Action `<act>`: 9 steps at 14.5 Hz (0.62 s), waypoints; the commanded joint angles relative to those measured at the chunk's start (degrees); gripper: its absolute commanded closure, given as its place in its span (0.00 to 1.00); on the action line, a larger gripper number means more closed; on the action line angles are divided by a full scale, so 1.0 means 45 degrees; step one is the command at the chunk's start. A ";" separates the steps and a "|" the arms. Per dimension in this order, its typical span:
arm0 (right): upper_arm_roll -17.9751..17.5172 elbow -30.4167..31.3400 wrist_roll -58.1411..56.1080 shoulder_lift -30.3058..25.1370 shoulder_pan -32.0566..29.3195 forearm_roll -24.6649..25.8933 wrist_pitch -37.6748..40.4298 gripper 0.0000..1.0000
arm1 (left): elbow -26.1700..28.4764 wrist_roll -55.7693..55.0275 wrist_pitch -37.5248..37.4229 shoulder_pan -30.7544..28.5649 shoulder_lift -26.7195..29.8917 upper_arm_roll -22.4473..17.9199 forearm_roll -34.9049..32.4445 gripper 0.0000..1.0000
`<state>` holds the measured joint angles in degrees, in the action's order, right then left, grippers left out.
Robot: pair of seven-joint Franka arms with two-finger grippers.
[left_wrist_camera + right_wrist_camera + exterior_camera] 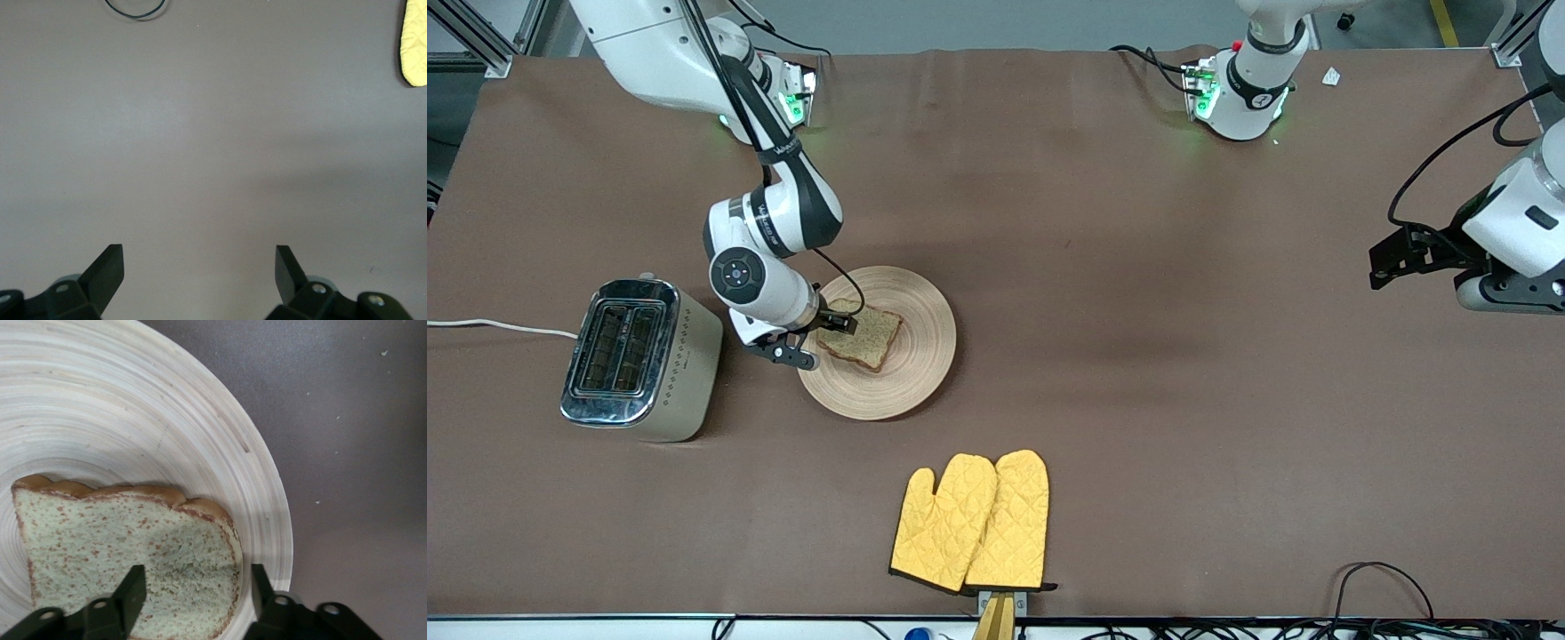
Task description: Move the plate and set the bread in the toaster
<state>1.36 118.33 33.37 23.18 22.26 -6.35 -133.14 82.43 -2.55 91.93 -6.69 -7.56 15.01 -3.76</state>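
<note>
The right gripper (193,597) straddles the bread (127,547) on the plate (920,342), jaws apart — next, pinch and lift toward the toaster (640,358) — while the left gripper (199,272) moves, fingers spread.

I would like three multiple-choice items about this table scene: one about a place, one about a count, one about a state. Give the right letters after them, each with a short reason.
1. Where does the bread lie?
A. in the toaster
B. on the plate
C. on the mitts

2. How many yellow mitts are on the table?
A. one
B. two
C. three

3. How is the left hand?
A. open over bare table
B. shut on the bread
C. shut on the plate

Answers:
1 B: the slice rests flat on the plate, beside the toaster, whose slots hold nothing; the right hand is down at the slice's edge, one finger over the slice and the other by its crust.
2 B: two mitts lie side by side, nearer to the front camera than the plate.
3 A: the left hand has its fingers wide apart with only tabletop under them.
</note>
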 commanded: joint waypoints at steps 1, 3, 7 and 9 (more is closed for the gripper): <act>0.0050 0.0540 0.0240 -0.0484 0.0015 -0.0092 -0.0160 0.41 | 0.0081 -0.0175 -0.0096 0.0955 0.0665 -0.1066 -0.0023 0.00; 0.0050 0.0540 0.0260 -0.0445 -0.0102 -0.0092 -0.0180 0.41 | 0.0333 -0.0058 -0.0116 0.1484 0.1035 -0.1633 -0.0004 0.00; 0.0050 0.0579 0.0260 -0.0445 -0.0200 -0.0092 -0.0141 0.41 | 0.0743 -0.0136 -0.0116 0.2227 0.1368 -0.2433 0.0403 0.00; 0.0050 0.0580 0.0260 -0.0426 -0.0200 -0.0092 -0.0160 0.41 | 0.1522 -0.0038 0.0311 0.2423 0.1932 -0.2690 0.0660 0.00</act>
<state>1.97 118.86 33.70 23.09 21.82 -6.36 -133.14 84.48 -2.65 91.59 3.14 -2.54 4.49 -2.12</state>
